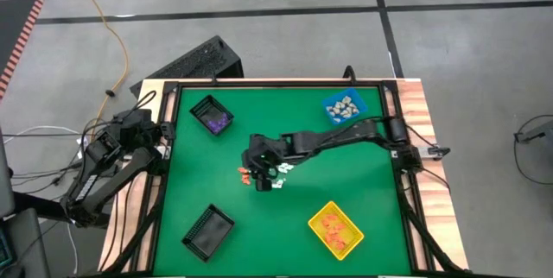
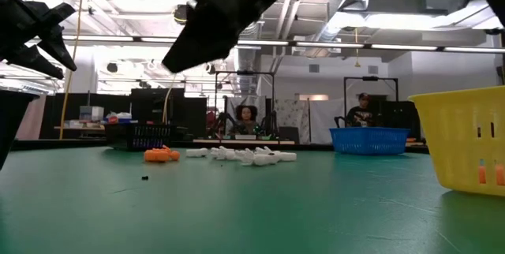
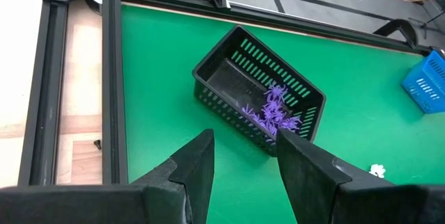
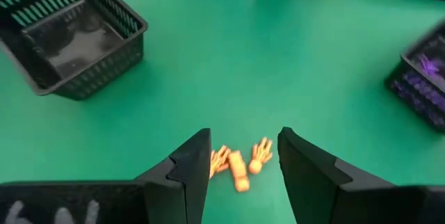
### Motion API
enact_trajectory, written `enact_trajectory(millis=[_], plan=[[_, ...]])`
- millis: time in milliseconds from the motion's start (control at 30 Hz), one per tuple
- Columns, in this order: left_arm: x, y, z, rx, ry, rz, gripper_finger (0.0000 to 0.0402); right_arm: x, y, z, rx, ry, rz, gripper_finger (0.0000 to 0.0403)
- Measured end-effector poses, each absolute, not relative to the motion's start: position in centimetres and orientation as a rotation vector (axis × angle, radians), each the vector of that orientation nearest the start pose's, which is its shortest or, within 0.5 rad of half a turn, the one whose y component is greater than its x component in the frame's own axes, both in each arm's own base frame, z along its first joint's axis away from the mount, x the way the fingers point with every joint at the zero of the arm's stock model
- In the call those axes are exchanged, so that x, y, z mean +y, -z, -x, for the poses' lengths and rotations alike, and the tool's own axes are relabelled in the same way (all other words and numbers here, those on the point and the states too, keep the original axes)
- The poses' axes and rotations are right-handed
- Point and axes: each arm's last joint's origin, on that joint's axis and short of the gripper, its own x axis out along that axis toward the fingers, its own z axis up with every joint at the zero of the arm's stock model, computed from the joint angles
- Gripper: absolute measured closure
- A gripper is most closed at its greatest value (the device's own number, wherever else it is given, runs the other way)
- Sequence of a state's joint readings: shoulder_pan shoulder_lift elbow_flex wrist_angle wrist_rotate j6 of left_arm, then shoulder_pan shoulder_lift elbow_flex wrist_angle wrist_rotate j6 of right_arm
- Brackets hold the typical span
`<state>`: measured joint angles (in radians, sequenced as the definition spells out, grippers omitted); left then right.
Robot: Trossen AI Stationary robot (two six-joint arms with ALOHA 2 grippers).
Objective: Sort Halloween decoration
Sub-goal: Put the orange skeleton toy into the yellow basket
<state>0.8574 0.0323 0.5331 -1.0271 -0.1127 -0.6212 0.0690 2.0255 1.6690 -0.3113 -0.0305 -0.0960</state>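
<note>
The loose Halloween decoration lies mid-table. A few orange pieces (image 1: 244, 173) are on the green mat, with small white pieces (image 1: 281, 174) beside them. In the low view, the orange pieces (image 2: 160, 155) and the white pieces (image 2: 245, 155) rest flat on the mat. My right gripper (image 4: 243, 144) hangs open above the orange pieces (image 4: 240, 163), clear of them. It is at the table's middle (image 1: 262, 179). My left gripper (image 3: 243, 147) waits open at the table's left edge (image 1: 154, 136), facing a black bin of purple pieces (image 3: 274, 109).
The black bin with purple pieces (image 1: 212, 116) stands far left. A blue bin (image 1: 346, 107) with pale pieces stands far right, and a yellow bin (image 1: 335, 229) with orange pieces near right. An empty black bin (image 1: 208, 229) stands near left. A black frame rims the mat.
</note>
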Motion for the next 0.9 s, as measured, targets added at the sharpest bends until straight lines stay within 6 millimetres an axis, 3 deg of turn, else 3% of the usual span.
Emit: enact_trajectory(millis=[133,567,900], plan=[[2.2,-23.4,-1.4,0.201,-1.083,0.758,0.0258,2.8,-23.5,-47.4,0.686,-0.158,0.127,0.0218],[2.2,-23.4,-1.4,0.203,-1.083,0.754,0.0258,2.1,-17.5,-48.9,0.798,-0.201,0.121,0.0236],[2.2,-23.4,-1.4,0.204,-1.083,0.753,0.0258,1.4,-15.2,-49.5,0.820,-0.186,0.113,0.0246]])
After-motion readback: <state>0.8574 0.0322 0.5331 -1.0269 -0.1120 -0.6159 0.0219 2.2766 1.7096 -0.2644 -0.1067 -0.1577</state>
